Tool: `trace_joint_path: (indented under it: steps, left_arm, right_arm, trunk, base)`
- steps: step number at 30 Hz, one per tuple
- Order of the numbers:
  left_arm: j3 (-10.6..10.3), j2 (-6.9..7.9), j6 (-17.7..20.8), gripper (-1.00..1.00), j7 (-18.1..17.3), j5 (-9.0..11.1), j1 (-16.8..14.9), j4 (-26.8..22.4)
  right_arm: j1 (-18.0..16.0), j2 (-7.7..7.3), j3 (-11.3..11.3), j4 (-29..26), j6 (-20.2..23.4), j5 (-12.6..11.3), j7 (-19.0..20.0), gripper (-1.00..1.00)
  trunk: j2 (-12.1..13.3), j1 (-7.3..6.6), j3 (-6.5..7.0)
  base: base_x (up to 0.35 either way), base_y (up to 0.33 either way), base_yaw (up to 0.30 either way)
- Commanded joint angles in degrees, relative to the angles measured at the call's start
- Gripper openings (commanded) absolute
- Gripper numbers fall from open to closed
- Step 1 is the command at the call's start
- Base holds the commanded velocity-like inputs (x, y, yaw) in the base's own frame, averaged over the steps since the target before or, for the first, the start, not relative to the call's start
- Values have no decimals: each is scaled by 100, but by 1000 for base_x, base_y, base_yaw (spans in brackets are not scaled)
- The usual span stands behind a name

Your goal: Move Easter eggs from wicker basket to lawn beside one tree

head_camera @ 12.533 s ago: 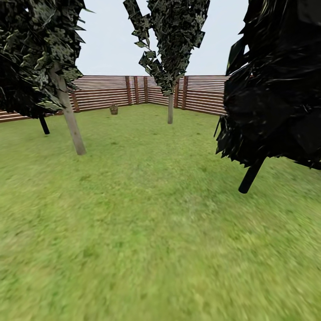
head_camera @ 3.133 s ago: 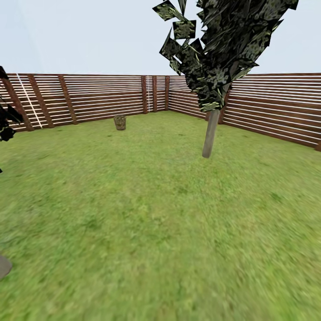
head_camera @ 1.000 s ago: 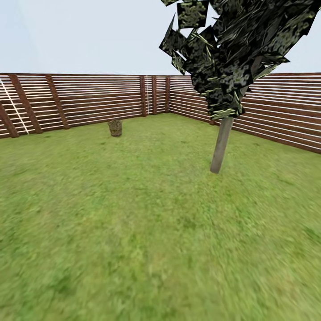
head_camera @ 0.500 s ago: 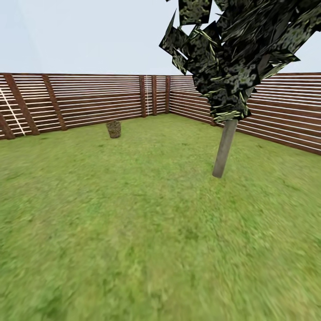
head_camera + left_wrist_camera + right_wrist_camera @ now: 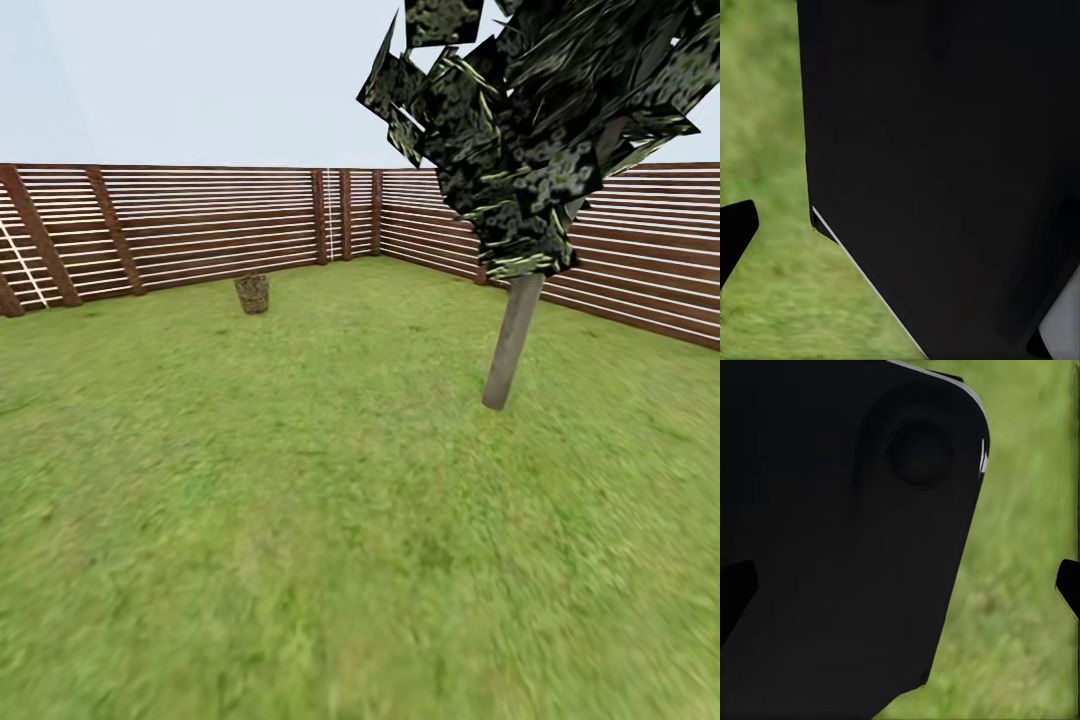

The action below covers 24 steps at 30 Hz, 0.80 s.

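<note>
Wicker basket (image 5: 252, 294), upright on lawn (image 5: 300, 500), upper left of centre; tree (image 5: 510, 345) at right, pale trunk.

No legible text, label, brand, number or sign in any view.

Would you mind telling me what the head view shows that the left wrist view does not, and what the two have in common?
The head view takes in the wicker basket standing far off near the fence, a tree with a pale trunk to the right, and the sky. The left wrist view offers a large black body of the robot close to the camera, covering most of the picture. Both share the lawn; the eggs cannot be made out at this distance.
</note>
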Motion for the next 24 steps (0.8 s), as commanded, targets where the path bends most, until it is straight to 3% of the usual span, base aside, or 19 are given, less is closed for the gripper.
trace_joint_path:
  steps: [1,24]
  left_arm:
    - [43,-2,8,100,6,4,-1,-4]
    - [43,-2,8,100,6,1,-1,-1]
  right_arm:
    - [-3,-2,14,3,-15,40,1,100]
    - [-3,-2,-2,-14,-17,18,1,100]
  trunk:
    - [-2,3,-5]
    - [-2,3,-5]
  base:
    - [332,0,0]
    - [332,0,0]
